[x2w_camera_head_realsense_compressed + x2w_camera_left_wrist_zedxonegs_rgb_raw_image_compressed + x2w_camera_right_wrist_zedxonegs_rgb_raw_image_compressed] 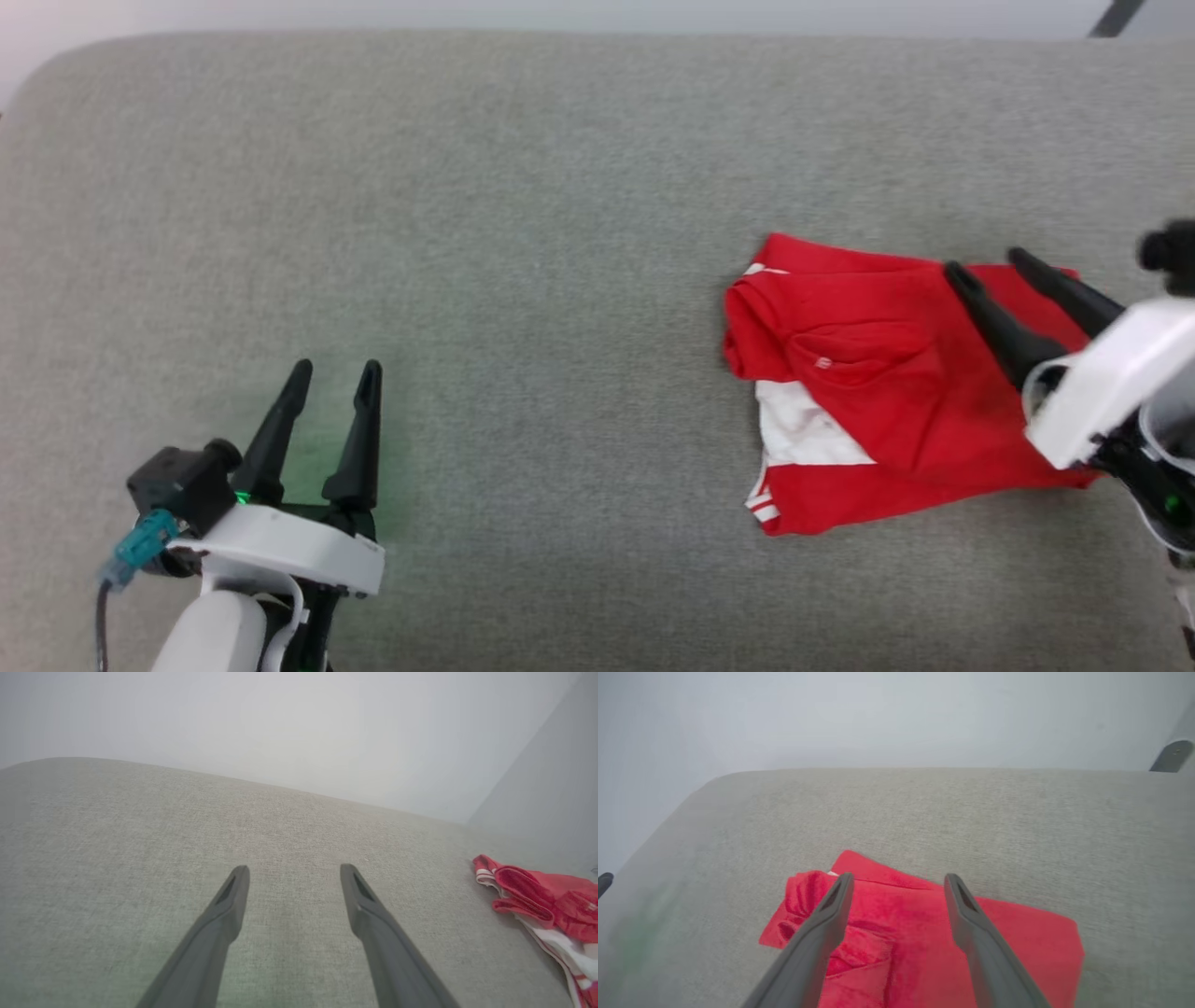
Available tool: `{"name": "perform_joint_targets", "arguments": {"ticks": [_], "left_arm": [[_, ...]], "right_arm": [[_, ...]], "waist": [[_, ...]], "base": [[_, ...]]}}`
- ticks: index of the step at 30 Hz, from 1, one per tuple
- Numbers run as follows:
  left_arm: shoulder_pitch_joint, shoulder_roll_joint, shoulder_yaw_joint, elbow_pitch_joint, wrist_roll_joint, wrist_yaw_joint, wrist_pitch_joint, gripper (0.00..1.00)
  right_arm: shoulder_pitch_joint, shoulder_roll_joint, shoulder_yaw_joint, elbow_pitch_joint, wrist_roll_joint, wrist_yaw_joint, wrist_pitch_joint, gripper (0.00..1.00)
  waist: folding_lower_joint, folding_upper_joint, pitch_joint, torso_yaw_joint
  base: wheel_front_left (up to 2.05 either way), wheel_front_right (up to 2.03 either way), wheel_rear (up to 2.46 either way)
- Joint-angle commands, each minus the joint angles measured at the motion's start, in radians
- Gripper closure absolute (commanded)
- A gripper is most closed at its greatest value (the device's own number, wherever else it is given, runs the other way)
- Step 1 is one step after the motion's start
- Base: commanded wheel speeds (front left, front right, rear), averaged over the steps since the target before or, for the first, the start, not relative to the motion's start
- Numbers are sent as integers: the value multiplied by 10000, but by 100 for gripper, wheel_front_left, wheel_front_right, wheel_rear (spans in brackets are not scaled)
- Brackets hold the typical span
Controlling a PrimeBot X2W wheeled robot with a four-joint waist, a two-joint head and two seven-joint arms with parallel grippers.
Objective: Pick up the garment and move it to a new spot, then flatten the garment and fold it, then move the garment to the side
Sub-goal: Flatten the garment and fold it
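Note:
The garment [868, 383], a bright red jersey with white lining and striped trim showing, lies folded in a compact bundle on the right part of the grey surface. My right gripper [988, 264] hovers over its right edge, jaws open, nothing between them; in the right wrist view its fingers [831, 914] frame the red garment [915, 933] below. Far to the left, near the front edge, my left gripper [334, 373] stands open over bare fabric. The left wrist view has its gripper [294, 872] open and the garment [546, 905] at the right edge.
A wide grey fabric-covered surface [523, 233] with rounded far corners carries everything. A pale wall rises behind it. A dark leg or bar [1116, 17] shows at the top right beyond the far edge.

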Motion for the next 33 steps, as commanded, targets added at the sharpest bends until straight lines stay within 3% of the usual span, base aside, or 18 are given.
{"name": "perform_joint_targets", "arguments": {"ticks": [1, 7, 18, 33], "left_arm": [[121, 61, -71, 73, -57, -16, -5, 0], [261, 175, -53, 294, -106, -16, -5, 0], [885, 175, 638, 420, 447, -16, -7, 0], [2280, -128, 1446, -232, 1435, -3, -7, 0]], "right_arm": [[257, -130, -172, 152, 95, -3, -519, 0], [819, -372, -468, 909, 224, -3, -2364, 0], [1439, -111, 356, 1791, -263, -3, -5308, 0], [2495, 377, 304, 2176, -403, -3, -6545, 0]], "waist": [[0, 0, -269, -301], [0, 0, -481, -599], [0, 0, -1325, -958], [0, 0, -2363, -770]], "base": [[0, 0, 0], [0, 0, 0], [0, 0, 0], [0, 0, 0]]}}
